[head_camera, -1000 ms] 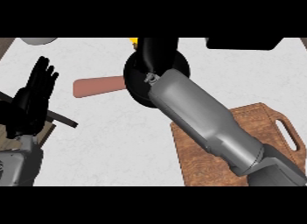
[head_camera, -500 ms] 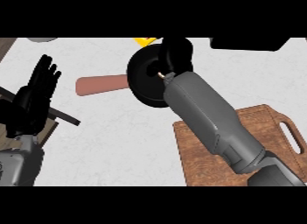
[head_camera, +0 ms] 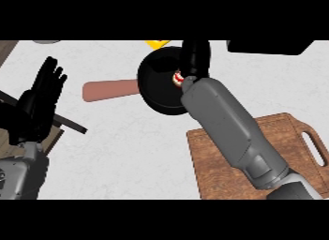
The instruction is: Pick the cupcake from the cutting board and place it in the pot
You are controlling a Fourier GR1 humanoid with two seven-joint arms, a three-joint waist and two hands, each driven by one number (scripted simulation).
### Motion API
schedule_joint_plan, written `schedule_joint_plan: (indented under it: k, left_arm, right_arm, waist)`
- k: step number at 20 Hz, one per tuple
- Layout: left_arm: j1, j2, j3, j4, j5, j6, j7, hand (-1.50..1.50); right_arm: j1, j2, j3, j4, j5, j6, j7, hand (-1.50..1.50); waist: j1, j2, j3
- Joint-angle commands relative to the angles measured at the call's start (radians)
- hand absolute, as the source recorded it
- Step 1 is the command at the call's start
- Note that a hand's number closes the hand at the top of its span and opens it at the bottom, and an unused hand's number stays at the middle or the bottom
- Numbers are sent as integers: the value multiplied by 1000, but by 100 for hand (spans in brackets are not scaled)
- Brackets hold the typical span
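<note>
Little of the cupcake (head_camera: 178,78) shows: we see only a red-and-white sliver inside the pot (head_camera: 160,89), partly hidden under our right hand (head_camera: 194,58), whose fingers have let go of it. Our forearm hides the pot's near right rim and much of the cutting board (head_camera: 215,164) below the pot. The pot's brown handle (head_camera: 110,90) sticks out leftward. Further left of the pot, our left hand (head_camera: 41,101) rests open, fingers up, over a long dark bar.
</note>
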Motion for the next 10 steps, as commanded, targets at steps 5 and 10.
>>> schedule_joint_plan:
  k: [5,10]
  left_arm:
    - [90,3,17,-36,-13,-2,-35,0]
    - [48,-5,44,16,-13,7,-37,0]
  right_arm:
    - [96,-24,-145,-94,-198,6,-250,-150]
    - [264,-69,-120,-321,-222,110,-246,-150]
  waist:
    - [-44,-17,2]
    - [-69,-24,1]
